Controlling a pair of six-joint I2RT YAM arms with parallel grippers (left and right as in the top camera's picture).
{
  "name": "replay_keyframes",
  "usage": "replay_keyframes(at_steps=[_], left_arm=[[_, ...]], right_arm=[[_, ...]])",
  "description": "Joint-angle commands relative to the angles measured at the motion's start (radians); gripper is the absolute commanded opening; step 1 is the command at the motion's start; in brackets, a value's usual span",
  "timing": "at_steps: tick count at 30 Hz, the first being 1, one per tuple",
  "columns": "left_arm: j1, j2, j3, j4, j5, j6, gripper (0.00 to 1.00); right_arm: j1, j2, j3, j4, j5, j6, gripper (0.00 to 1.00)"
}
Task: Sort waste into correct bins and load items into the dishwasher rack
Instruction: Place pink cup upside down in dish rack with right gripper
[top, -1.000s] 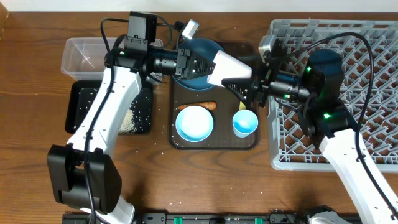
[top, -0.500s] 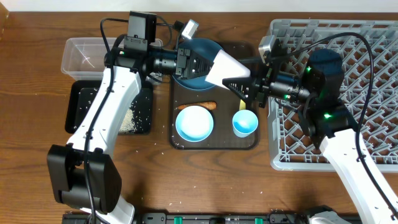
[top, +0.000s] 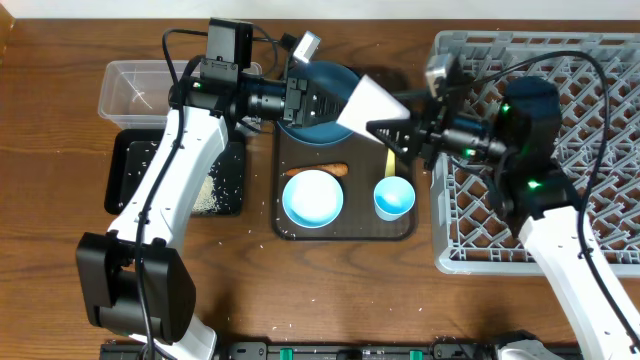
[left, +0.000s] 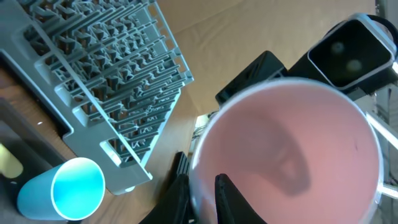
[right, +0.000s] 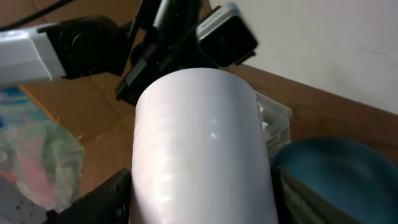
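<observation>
Two arms meet at the cup (top: 372, 100), in the air just beside the rack (top: 600, 230): the right gripper (right: 204, 200) pinches its sides, I cannot tell if the left gripper (left: 200, 193) squeezes its rim, so next left should let go and right should set it in the rack.

The overhead view is bright and even, lit from above, with soft shadows on the table (top: 50, 250). In the left wrist view the pink-and-white cup (left: 286, 155) sits close and blurred, a dark smudge of shadow inside, and the dishwasher rack (left: 118, 68) bends toward the frame edge (wide-lens curve). The right wrist view is soft; the cup wall carries a small glare spot, the dark blue bowl (right: 336, 174) is unsharp.
</observation>
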Motion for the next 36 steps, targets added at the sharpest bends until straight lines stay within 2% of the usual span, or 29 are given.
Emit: replay_keyframes(at_steps=[1,2,6,11,16,21,27,36], left_arm=[[0.025,0.002,0.000,0.003,-0.040,0.006,0.17],[0.031,0.002,0.000,0.003,-0.068,0.006,0.21],[0.049,0.002,0.000,0.002,-0.230,0.007,0.22],[0.048,0.002,0.000,-0.028,-0.557,0.007,0.22],[0.025,0.003,0.000,-0.100,-0.876,0.010,0.22],[-0.002,0.003,0.000,-0.171,-1.122,0.010,0.22],[-0.022,0.008,0.000,-0.237,-1.292,0.010,0.22],[-0.022,0.014,-0.036,-0.266,-1.367,0.011,0.22]], right_arm=[[-0.077,-0.037,-0.001,-0.013,0.011,0.083,0.63],[-0.097,-0.047,-0.001,-0.027,0.011,0.091,0.64],[-0.189,-0.092,0.000,-0.137,0.021,0.105,0.66],[-0.298,-0.156,0.003,-0.386,0.139,0.079,0.66],[-0.341,-0.203,0.082,-0.748,0.437,0.026,0.64],[-0.340,-0.198,0.235,-1.062,0.694,0.013,0.63],[-0.340,-0.170,0.343,-1.287,0.853,0.013,0.63],[-0.336,0.005,0.349,-1.423,0.875,0.013,0.62]])
